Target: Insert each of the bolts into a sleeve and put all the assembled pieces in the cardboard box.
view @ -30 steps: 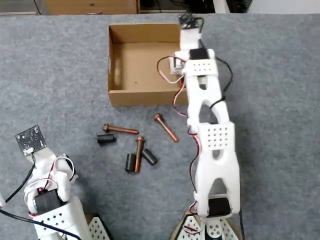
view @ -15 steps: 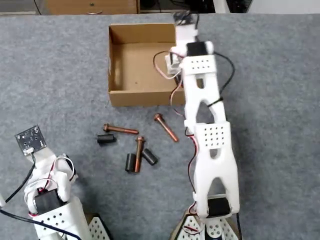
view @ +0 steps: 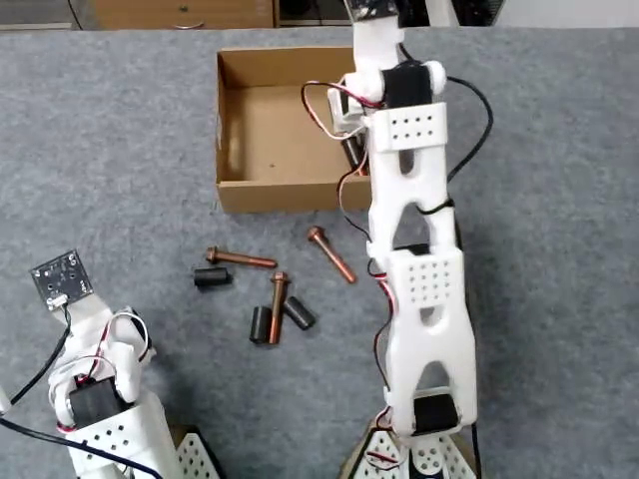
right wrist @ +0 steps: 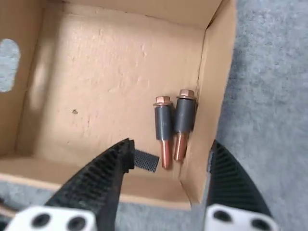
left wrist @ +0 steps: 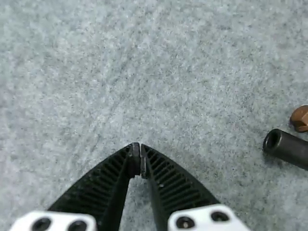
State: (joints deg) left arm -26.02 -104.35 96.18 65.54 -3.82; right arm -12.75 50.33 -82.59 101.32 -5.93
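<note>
Two assembled bolts in sleeves (right wrist: 171, 126) lie side by side in a corner of the cardboard box (view: 262, 120). My right gripper (right wrist: 168, 156) hangs open above them, over the box's right wall (right wrist: 211, 82). On the carpet in front of the box lie three copper bolts (view: 330, 253) (view: 241, 258) (view: 277, 306) and three black sleeves (view: 211, 276) (view: 261, 324) (view: 299, 312). My left gripper (left wrist: 136, 159) is shut over bare carpet at the near left, with one sleeve (left wrist: 287, 147) and a bolt head (left wrist: 300, 118) off to its side.
Grey carpet (view: 120, 150) covers the table. The right arm (view: 414, 239) stretches from the near edge up to the box. The left arm's base (view: 95, 399) sits at the near left corner. Furniture lines the far edge.
The right arm's wrist has lifted and shifted slightly toward the far edge, above the box's right side. The loose bolts, the sleeves and the left arm have kept still.
</note>
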